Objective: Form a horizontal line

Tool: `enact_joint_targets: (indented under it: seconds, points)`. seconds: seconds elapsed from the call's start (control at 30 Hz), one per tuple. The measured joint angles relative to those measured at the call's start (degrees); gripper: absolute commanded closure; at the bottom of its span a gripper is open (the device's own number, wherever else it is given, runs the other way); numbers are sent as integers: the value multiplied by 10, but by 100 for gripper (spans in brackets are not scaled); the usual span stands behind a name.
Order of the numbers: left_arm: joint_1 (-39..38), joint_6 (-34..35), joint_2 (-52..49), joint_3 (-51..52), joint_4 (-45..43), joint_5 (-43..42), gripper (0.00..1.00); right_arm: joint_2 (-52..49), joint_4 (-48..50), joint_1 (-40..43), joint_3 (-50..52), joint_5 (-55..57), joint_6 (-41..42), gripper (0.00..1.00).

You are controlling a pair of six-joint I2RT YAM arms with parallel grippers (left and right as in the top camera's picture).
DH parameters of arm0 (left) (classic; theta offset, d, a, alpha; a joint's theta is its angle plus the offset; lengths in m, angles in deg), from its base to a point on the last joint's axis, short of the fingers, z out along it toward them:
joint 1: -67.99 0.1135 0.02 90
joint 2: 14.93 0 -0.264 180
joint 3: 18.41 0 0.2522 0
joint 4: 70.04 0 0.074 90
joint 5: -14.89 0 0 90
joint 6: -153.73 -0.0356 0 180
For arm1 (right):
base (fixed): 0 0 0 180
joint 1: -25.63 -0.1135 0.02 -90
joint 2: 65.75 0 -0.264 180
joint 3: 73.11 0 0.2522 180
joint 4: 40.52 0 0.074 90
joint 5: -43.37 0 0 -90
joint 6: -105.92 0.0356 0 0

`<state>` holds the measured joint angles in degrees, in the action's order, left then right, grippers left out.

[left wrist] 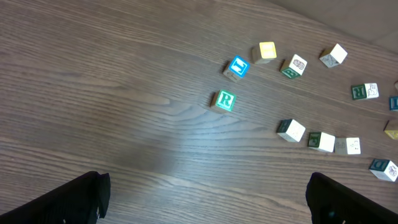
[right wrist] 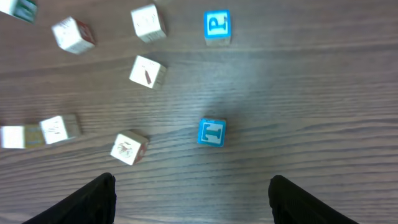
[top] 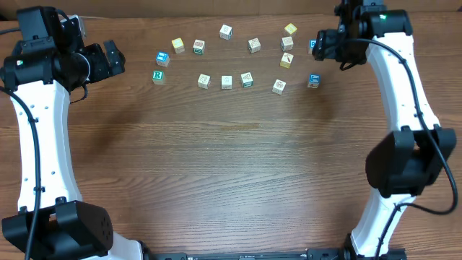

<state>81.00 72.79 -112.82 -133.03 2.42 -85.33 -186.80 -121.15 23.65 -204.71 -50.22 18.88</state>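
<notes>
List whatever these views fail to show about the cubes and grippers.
- Overhead: P cube partly hidden behind the right arm; most cube faces too small to read.
- Left wrist: blue edge cube cut off by the right edge.
- Right wrist: right gripper fingers cut off by the bottom edge.

The brown wood-grain table [top: 231, 166] carries small cubes scattered across the upper part of the frame. At upper left a green "R" cube [top: 158, 76] lies just below a blue cube [top: 162, 57], not touching it. Three pale cubes [top: 227, 81] form a loose row near the centre. A blue "T" cube [top: 313, 80] sits at upper right.
</notes>
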Motion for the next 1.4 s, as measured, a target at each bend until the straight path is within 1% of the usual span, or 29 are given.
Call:
enact_joint_targets:
  seconds: [0.33,0.5,0.63,0.87,0.9,0.93,0.97,1.0,1.03,1.13,1.17,1.2,1.23,1.27,1.37,1.4]
  points:
    - [0,0,0,0,0,0,0,-50,-16,0,0,0,0,25]
    - [0,0,0,0,0,0,0,-73,-14,0,0,0,0,32]
    - [0,0,0,0,0,0,0,-94,-12,0,0,0,0,34]
    - [0,0,0,0,0,0,0,-111,34,0,16,7,0,33]
    - [0,0,0,0,0,0,0,-111,40,0,20,8,0,35]
    - [0,0,0,0,0,0,0,-111,46,0,24,10,0,42]
    - [0,0,0,0,0,0,0,-111,52,0,29,10,-2,51]
    - [0,0,0,0,0,0,0,-111,56,0,33,11,-4,54]
    - [0,0,0,0,0,0,0,-111,59,0,36,11,-3,55]
    - [0,0,0,0,0,0,0,-111,72,0,47,11,-2,55]
    - [0,0,0,0,0,0,0,-111,78,0,51,11,-1,51]
    - [0,0,0,0,0,0,0,-111,87,0,57,11,0,39]
    - [0,0,0,0,0,0,0,-111,96,0,65,11,1,32]
    - [0,0,0,0,0,0,0,-111,105,0,73,12,3,27]
    - [0,0,0,0,0,0,0,-112,130,0,97,12,-2,27]
    - [0,0,0,0,0,0,0,-112,140,0,104,12,-2,30]
